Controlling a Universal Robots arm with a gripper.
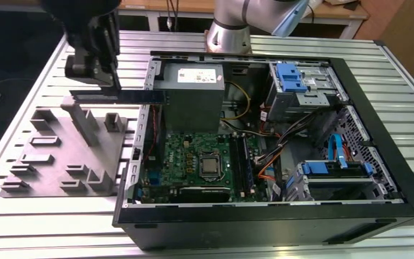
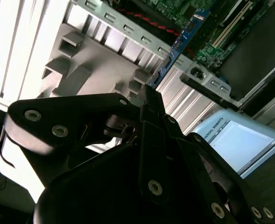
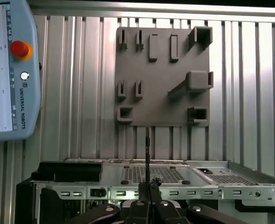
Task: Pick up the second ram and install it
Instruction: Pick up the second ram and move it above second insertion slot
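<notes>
My gripper (image 1: 105,85) hangs above the grey holder plate (image 1: 56,156), at the exterior view's left of the open computer case (image 1: 264,216). It is shut on the second ram (image 1: 124,97), a thin dark strip held level, with its free end reaching over the case's left wall. In the second wrist view the ram (image 2: 179,44) shows as a blue board running from the fingers (image 2: 149,100) toward the green motherboard (image 2: 216,28). The first wrist view shows the ram (image 3: 147,154) edge-on as a thin dark line. The black slot rails (image 1: 240,162) lie on the motherboard (image 1: 189,159).
Inside the case stand a grey power supply (image 1: 192,91), blue drive cages (image 1: 293,78) and loose cables (image 1: 279,145). The arm's base (image 1: 228,32) stands behind the case. A teach pendant (image 3: 6,70) is held up off the slatted metal table (image 1: 41,226), near its front edge.
</notes>
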